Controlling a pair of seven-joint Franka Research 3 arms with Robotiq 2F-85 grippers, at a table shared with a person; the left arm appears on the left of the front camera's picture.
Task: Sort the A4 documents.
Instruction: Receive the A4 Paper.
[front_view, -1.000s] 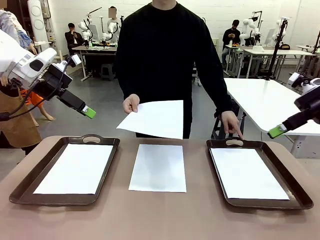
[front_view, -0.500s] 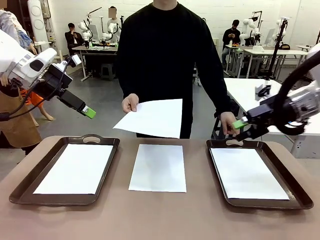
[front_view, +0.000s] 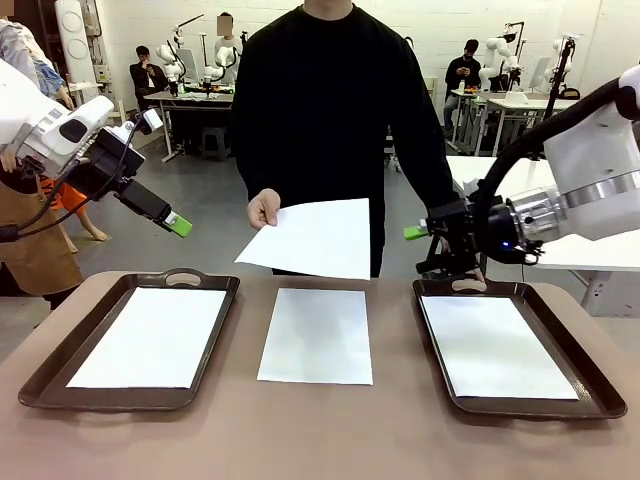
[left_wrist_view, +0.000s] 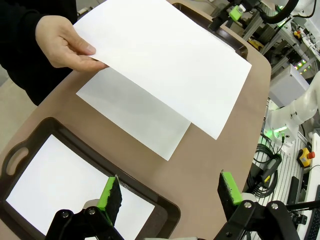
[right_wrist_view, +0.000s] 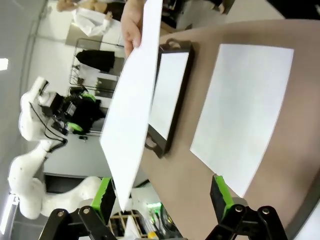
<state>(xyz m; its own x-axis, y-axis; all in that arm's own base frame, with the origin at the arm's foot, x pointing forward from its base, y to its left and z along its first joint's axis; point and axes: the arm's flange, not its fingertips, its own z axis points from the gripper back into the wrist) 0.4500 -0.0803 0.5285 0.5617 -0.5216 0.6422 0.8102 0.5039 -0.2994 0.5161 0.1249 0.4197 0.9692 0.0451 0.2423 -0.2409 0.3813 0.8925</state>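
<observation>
Since 1 s ago our right gripper has swung in from the table's R edge. It now hangs over the far handle end of the right tray, fingers aimed at the held sheet. Its jaws are spread w/ nothing btwn them. In the right wrist view that sheet stands edge-on just ahead, lower corner close to one green pad; we can't tell if they touch.

Our left gripper hasn't shifted. It hangs above and beyond the far handle of the left tray, released, nothing in it.

The person's hand pinches the held sheet by its L edge and keeps it in the air over the table's far side, tilted, slightly nearer the right gripper than before. The person's other hand is mostly hidden behind our R arm.

As for the other A4 docs:
- The middle sheet lies flat on the bare table btwn the two trays, touching neither.
- The left-tray sheet lies flat inside its tray.
- The right-tray sheet does likewise.
</observation>
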